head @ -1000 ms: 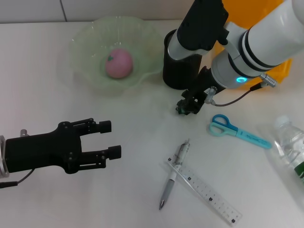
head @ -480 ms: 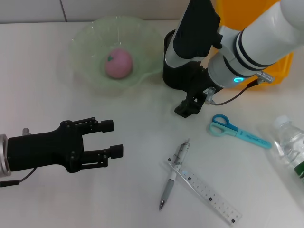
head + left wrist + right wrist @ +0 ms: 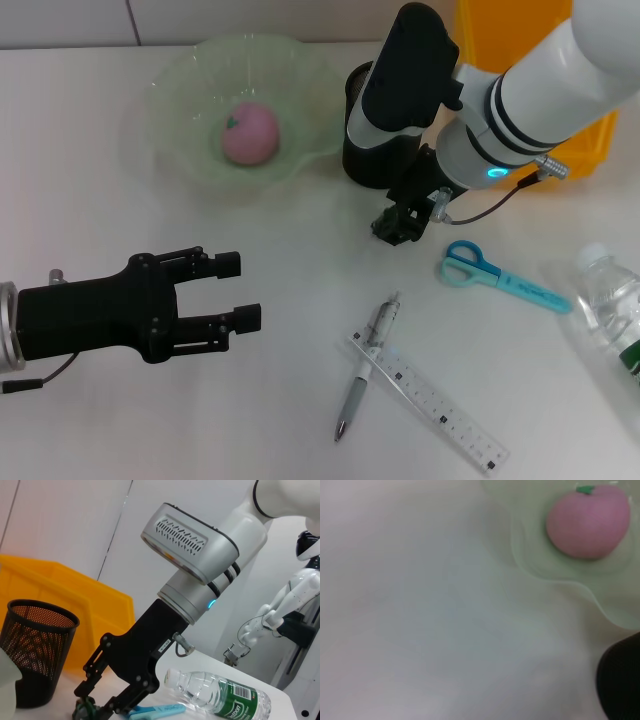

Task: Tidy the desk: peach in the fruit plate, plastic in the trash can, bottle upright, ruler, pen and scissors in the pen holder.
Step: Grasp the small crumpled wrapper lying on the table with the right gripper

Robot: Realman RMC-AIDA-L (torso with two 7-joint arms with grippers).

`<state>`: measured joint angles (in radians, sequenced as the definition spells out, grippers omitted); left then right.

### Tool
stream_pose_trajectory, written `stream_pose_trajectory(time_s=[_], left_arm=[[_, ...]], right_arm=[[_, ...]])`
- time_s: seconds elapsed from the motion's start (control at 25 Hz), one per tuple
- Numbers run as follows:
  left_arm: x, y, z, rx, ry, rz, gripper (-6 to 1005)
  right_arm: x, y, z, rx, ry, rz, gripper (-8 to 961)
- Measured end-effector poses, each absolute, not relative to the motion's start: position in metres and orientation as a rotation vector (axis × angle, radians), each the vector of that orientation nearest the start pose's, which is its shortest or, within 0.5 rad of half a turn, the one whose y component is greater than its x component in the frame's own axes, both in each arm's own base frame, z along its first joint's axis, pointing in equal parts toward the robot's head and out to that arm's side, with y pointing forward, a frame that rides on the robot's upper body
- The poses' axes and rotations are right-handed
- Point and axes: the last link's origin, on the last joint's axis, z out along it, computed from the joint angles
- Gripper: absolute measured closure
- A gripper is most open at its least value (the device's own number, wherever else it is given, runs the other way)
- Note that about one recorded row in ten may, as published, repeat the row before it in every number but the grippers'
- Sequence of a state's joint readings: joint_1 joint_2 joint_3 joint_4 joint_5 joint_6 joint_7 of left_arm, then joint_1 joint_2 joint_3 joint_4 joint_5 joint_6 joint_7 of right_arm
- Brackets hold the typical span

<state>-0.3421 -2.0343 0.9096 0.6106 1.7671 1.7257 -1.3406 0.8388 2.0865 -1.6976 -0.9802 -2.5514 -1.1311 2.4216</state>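
One peach [image 3: 250,133] in fruit plate [image 3: 180,100]; pen holder [image 3: 375,165] beside.

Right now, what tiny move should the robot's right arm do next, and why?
Probably close the right pincer on the small green object between its fingertips. The peach already sits in the fruit plate, and the green object lies on the desk closest to that pincer, outside the black mesh pen holder.

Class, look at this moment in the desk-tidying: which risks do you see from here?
1. The right pincer hangs close beside the black mesh pen holder; a swing could topple it.
2. The grey pen lies across the clear plastic ruler; lifting one may drag the other.
3. The clear plastic bottle lies at the desk edge and could roll off.
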Motion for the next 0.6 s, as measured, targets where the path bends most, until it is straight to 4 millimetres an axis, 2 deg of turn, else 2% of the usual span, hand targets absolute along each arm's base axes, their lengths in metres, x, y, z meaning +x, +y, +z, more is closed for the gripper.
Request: stream_pose_trajectory(time_s=[0.24, 0.36, 0.6], left_arm=[[-0.2831, 0.2629, -0.0017, -2.809, -0.712, -0.919, 228], [-0.2832, 0.263, -0.0016, -2.808, -0.713, -0.919, 230], [-0.2832, 0.263, -0.0016, -2.808, -0.715, -0.919, 233]], right_arm=[[0.1442, 0.3914, -0.0864, -2.697, 0.346, -0.575, 508], [0.1457, 0.3908, -0.0865, -2.697, 0.352, -0.576, 745], [0.1476, 0.3903, -0.0864, -2.697, 0.36, -0.577, 840]])
